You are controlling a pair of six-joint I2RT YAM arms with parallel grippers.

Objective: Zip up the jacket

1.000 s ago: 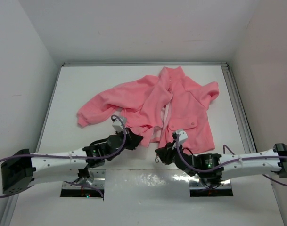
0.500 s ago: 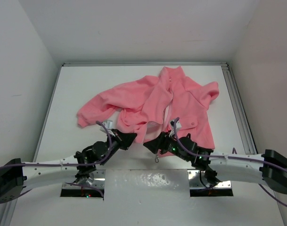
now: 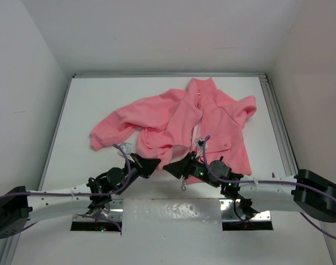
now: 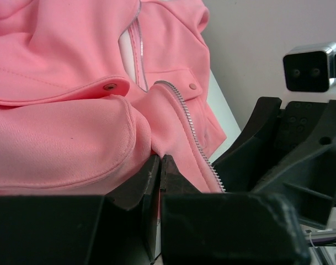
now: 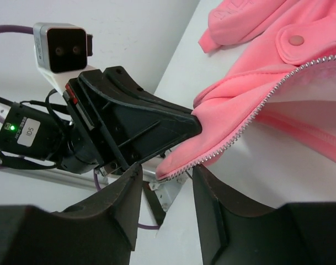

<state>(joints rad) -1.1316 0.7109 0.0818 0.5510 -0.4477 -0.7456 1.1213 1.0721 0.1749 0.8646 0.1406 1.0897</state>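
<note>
The left gripper (image 4: 159, 161) clamps the jacket (image 4: 57, 132) hem (zipper edge) — right gripper (image 5: 168, 169) gapes, corner between its jaws

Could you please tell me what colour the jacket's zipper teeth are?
The zipper teeth are pale silvery-white against the salmon-pink jacket, clearest in the right wrist view.

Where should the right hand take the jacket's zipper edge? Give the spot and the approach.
Probably the bottom tip of the zipper edge, which hangs free just below where the left hand pinches the jacket. The open right hand straddles that thin strip, so close on it from its own side.
</note>
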